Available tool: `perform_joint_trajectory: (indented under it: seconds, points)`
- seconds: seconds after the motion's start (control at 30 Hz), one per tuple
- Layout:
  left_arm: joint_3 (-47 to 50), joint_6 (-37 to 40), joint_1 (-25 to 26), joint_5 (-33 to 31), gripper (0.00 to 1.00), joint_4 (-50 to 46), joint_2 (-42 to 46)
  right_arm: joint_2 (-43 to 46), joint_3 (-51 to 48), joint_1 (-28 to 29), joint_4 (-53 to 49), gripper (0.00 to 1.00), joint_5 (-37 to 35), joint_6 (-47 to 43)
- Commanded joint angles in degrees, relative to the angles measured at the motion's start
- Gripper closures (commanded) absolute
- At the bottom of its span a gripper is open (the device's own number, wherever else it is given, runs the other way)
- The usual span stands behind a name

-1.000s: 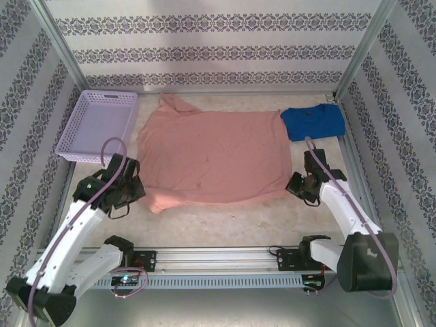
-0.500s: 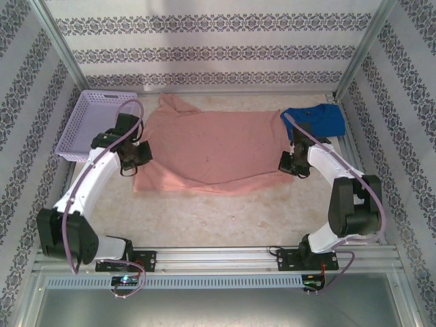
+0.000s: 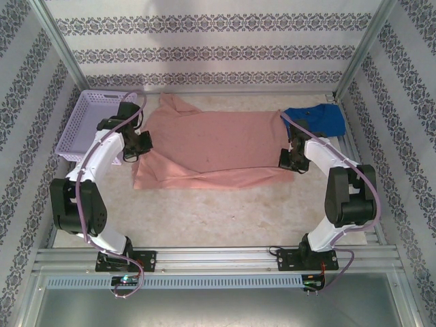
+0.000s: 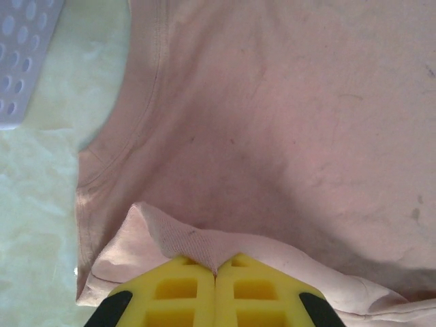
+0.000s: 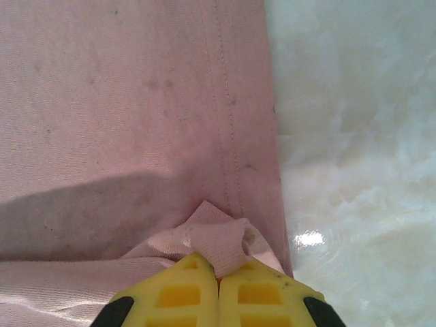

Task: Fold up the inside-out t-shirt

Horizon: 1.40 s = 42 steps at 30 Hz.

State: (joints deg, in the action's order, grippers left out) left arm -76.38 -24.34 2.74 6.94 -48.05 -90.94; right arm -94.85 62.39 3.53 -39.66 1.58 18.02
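The left gripper (image 3: 139, 145) and right gripper (image 3: 289, 158), jaws clamped on pinches of the salmon-pink soft cotton t-shirt (image 3: 211, 146), have carried its near hem over the body; it lies just right of the lilac plastic basket (image 3: 95, 122). The first fold seems nearly laid.

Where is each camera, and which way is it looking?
Top external: high behind the arms, looking down at the table; both arms show, the pink t-shirt between them.
Left wrist: on the left arm, looking down past the yellow left end effector, pinching shirt cloth.
Right wrist: likewise, the right end effector pinching cloth by a hem.
Both wrist views share the shirt.
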Motion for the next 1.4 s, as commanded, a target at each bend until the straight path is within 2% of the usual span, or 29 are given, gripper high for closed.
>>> perform_joint_trajectory:
  seconds: [0.0,0.43,0.73,1.37]
  points:
    - [-1.8,1.6,-1.0,0.5,1.0,1.5,-1.2,-1.0,1.9,-0.3,-0.5,0.96,-2.1,-0.4]
    - [-4.1,2.1,-2.3,2.0,1.0,1.9,-5.2,-3.6,4.5,-0.3,-0.5,0.96,-3.0,-0.5]
    - [-6.0,2.7,-2.7,0.7,1.0,1.6,-6.8,-4.9,5.4,-0.1,-0.4,0.96,-4.2,-1.1]
    - [-6.9,2.6,-4.2,1.0,1.0,2.1,-8.8,-9.4,9.1,0.4,0.3,0.92,-4.2,-1.5]
